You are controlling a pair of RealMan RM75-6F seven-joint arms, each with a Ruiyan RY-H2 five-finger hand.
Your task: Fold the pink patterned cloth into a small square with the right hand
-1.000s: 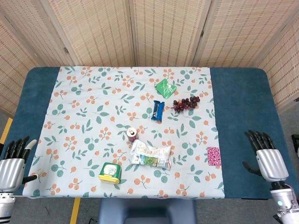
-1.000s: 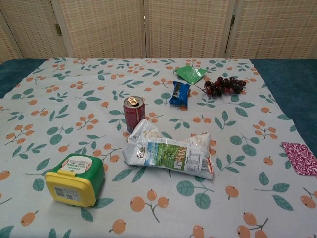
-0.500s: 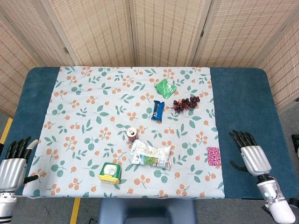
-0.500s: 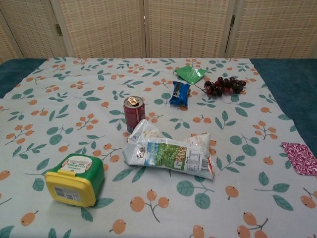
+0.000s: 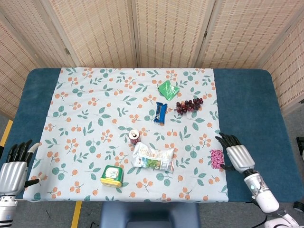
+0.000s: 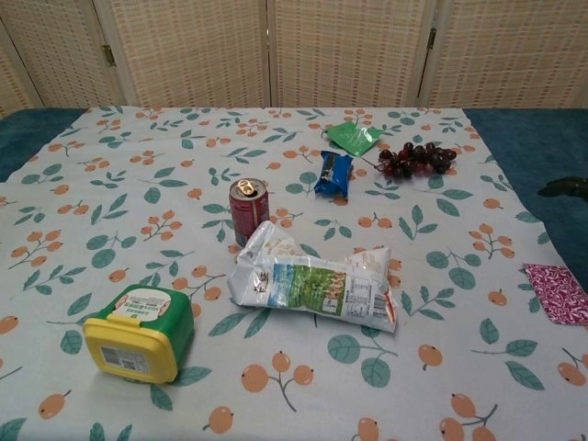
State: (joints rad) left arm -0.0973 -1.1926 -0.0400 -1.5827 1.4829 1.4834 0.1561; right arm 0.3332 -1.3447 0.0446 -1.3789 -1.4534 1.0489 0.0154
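Observation:
The pink patterned cloth (image 5: pixel 216 158) lies flat as a small rectangle at the right edge of the floral tablecloth (image 5: pixel 95 109), near the table's front; the chest view shows the cloth (image 6: pixel 556 292) at its right border. My right hand (image 5: pixel 236 155) hovers just right of the cloth over the blue table top, fingers apart and holding nothing. Only its dark fingertips (image 6: pixel 567 187) reach into the chest view. My left hand (image 5: pixel 12 171) stays at the front left corner, fingers spread and empty.
On the tablecloth lie a snack bag (image 5: pixel 153 158), a red can (image 5: pixel 134 137), a green and yellow box (image 5: pixel 112 175), a blue wrapper (image 5: pixel 161 113), a green packet (image 5: pixel 168 89) and dark grapes (image 5: pixel 189 105). Woven screens stand behind the table.
My right hand has moved left and forward from the table's right edge to just beside the pink cloth. Its fingertips now show in the chest view. The left hand has barely shifted.

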